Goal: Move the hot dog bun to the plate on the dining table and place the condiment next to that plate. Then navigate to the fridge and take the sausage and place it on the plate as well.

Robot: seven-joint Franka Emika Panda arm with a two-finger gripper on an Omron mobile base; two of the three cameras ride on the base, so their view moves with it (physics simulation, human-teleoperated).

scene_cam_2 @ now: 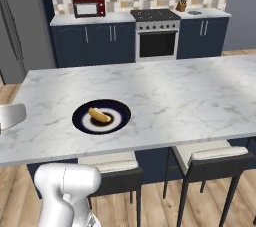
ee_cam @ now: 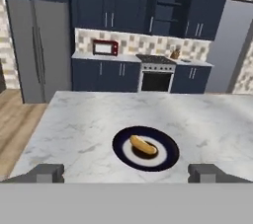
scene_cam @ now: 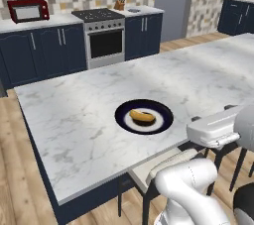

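Resting on the dark plate [ee_cam: 168,156], hot dog bun [ee_cam: 143,145]; claw [ee_cam: 126,173] wide open above marble table [ee_cam: 74,134], chairs [scene_cam_2: 212,158] beneath.

Glossy white rounded arm [scene_cam: 191,182] segments with dark joints, boxy white hand.

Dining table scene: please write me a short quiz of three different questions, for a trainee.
1. True or false: the hot dog bun lies on the plate.
2. The gripper is: A) open and empty, B) shut on the bun, C) holding a bottle.
3. What red appliance stands on the counter left of the stove?

Key: 1 true. 2 A. 3 the microwave.
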